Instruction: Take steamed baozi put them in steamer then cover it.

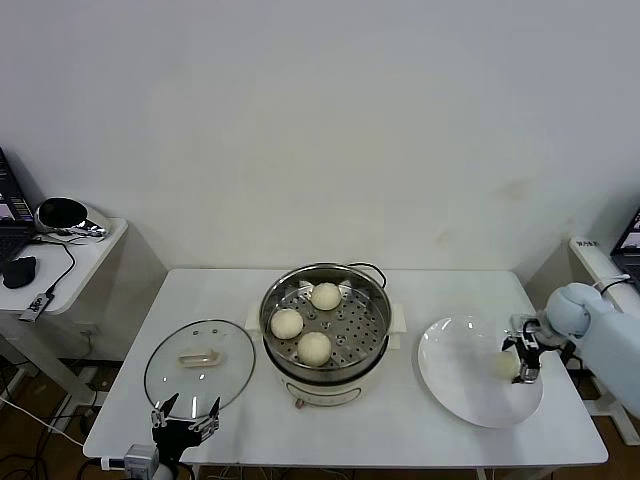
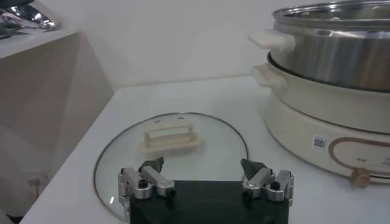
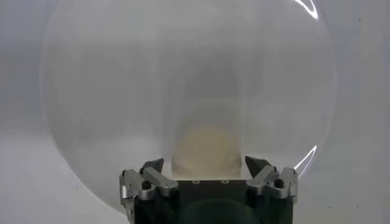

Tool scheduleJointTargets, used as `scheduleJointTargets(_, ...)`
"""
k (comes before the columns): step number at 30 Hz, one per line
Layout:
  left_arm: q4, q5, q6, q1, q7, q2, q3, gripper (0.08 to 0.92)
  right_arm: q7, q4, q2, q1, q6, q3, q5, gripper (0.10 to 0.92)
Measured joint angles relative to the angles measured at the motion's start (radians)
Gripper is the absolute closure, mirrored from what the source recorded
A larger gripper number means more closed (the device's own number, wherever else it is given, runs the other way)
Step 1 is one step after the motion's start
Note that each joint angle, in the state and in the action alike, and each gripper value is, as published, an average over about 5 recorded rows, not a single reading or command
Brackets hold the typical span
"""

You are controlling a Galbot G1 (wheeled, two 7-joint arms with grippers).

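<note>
We see the steamer (image 1: 325, 335) at mid-bench, toward the back edge: shiny steel pot, perforated tray inside, white base with side handles, uncovered. Three steamed baozi sit on the tray, well spaced: one toward the back (image 1: 325, 296), one on the left (image 1: 287, 323), one toward the front (image 1: 314, 347). All are round, smooth, cream-white. The fourth baozi (image 1: 503, 366) lies on the white plate (image 1: 455, 370) near the bench's right edge. The cover (image 1: 199, 364), clear glass with a metal rim and cream oblong handle, lies flat, handle up, near the front-left corner.
</note>
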Motion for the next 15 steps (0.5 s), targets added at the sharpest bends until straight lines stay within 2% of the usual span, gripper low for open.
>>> scheduleJointTargets(11,0.001,-0.002,0.0,-0.006,0.0,0.0,0.002,0.177,-0.001,0.006,-0.009,0.019,-0.007,-0.014,0.019,0.591)
scheduleJointTargets(15,0.005,-0.003,-0.001,-0.012,-0.003,-0.001,0.003,0.177,-0.006,0.037,-0.033,0.053,-0.019,-0.044,0.046,0.624)
